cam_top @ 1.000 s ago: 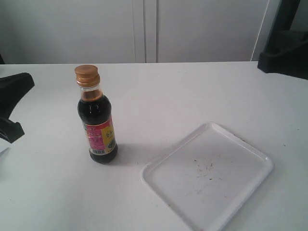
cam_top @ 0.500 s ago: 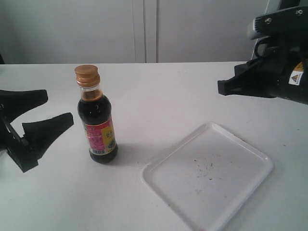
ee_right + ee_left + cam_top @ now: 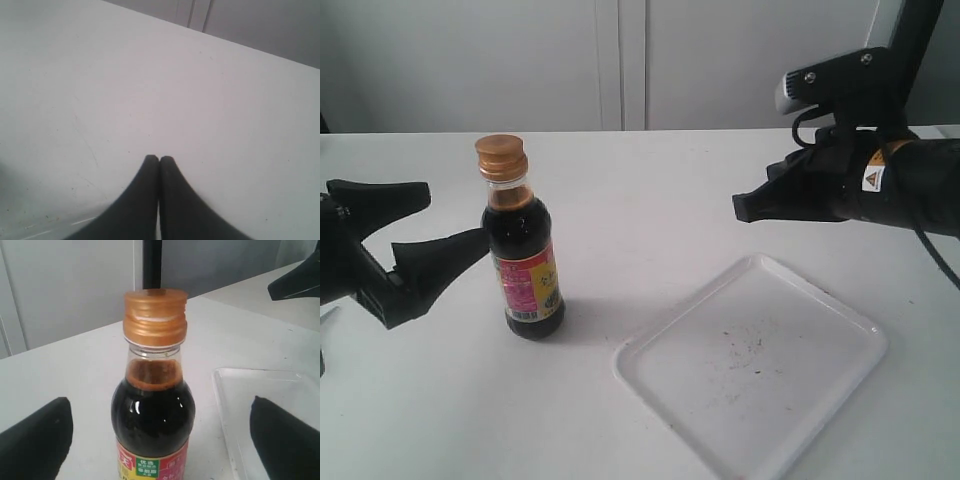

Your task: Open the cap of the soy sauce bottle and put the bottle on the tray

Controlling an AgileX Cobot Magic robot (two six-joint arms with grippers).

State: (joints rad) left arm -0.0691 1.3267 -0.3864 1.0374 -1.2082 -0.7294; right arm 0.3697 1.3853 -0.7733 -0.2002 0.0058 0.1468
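On the desk: the soy sauce bottle (image 3: 521, 262) stands upright, left of the tray (image 3: 820, 390).
Left gripper (image 3: 425, 228): has advanced, fingers apart beside the bottle.
Right gripper (image 3: 745, 207): newly arrived, fingers together.
Cap (image 3: 155, 316): closed; grasp probably next.

Soy sauce bottle (image 3: 523, 264): clear glass, dark liquid, pink-yellow-green label, upright on table (image 3: 650, 190). Cap (image 3: 501, 156): copper-gold, ribbed, lid closed. Tray (image 3: 751, 361): flat, white, rounded corners, low rim, dark specks; set apart from bottle, nothing on it.

Black tapered gripper (image 3: 420, 225) fingers, grey camera housing (image 3: 820, 80), yellow warning sticker (image 3: 871, 179)
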